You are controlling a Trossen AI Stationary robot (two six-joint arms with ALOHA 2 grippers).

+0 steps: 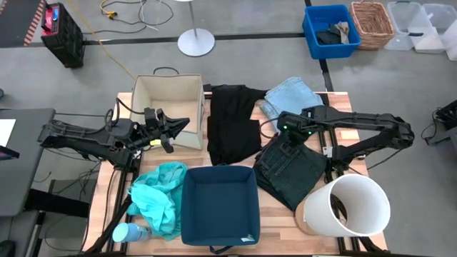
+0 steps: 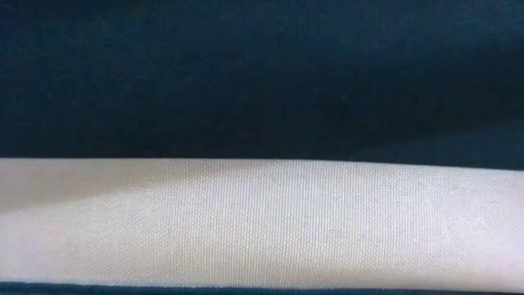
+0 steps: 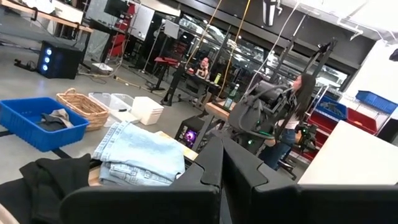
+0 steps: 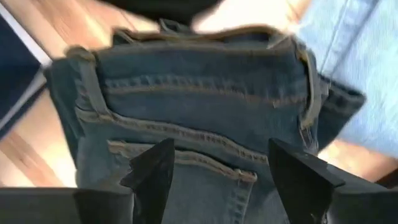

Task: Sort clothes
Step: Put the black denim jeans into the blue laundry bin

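Observation:
The dark charcoal denim (image 1: 289, 168) lies flat on the table at the right, its waistband (image 4: 199, 56) toward the far side. My right gripper (image 1: 285, 134) (image 4: 221, 174) is open just over its back-pocket area, one finger on either side, and no contact shows. The light blue denim (image 1: 291, 100) (image 3: 140, 155) lies folded at the far right. The black garment (image 1: 232, 123) lies at the far middle. The teal garment (image 1: 158, 194) lies crumpled at the near left. My left gripper (image 1: 169, 130) (image 3: 222, 171) is shut and empty beside the beige bin (image 1: 168, 103).
A navy fabric bin (image 1: 218, 205) stands at the near middle and fills the low view (image 2: 262, 74). A white round bin (image 1: 348, 207) stands upright at the near right. A pale blue bottle (image 1: 128, 232) sits at the near left corner. A blue crate (image 1: 330, 28) and a wicker basket (image 1: 371, 23) stand on the floor beyond.

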